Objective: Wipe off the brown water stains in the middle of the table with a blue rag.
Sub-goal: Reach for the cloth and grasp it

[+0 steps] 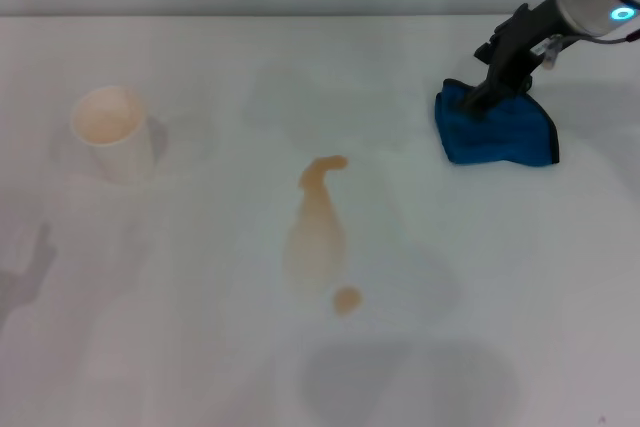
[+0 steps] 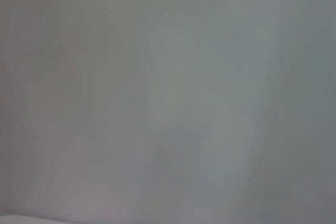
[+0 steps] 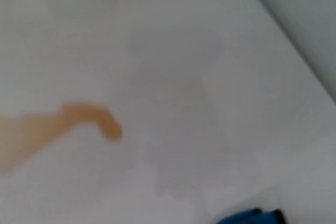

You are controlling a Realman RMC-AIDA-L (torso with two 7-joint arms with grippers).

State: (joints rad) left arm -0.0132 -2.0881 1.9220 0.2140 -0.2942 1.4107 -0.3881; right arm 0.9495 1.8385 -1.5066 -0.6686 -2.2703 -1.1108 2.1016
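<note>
Blue rag (image 1: 497, 132): crumpled at about 2 o'clock on the white bench (image 1: 200, 347), right gripper (image 1: 487, 97) at its far-left part, but whether its jaws are clenched on the cloth or not cannot be told. Brown water stains (image 1: 318, 232): mid-bench, at about 8 o'clock from the rag and well apart from it, long axis running 12 to 6 with a separate dot at the near end. Right arm the nearer; left gripper not in view
</note>
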